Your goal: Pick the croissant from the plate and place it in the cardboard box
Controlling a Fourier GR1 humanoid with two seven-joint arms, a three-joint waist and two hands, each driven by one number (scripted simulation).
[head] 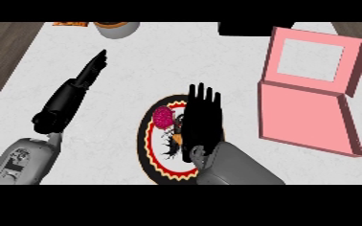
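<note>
A round plate [151,146] with a white middle, a red and yellow ring and a black rim lies at the centre of the white counter. My right hand [202,117] hovers flat over it, fingers straight and pointing away from me, and hides most of the plate's middle. A small tan bit [178,138], probably the croissant, peeks out at the hand's left edge. A magenta round item [164,117] lies on the plate just left of the hand. The pink box [300,117] stands to the right with its windowed lid [311,60] up. My left hand [88,74] rests open at the left, far from the plate.
A bowl [117,28] and an orange item [71,24] sit at the counter's far left edge. A black object [244,28] sits at the far edge near the box. The counter's left edge [20,60] borders dark wood.
</note>
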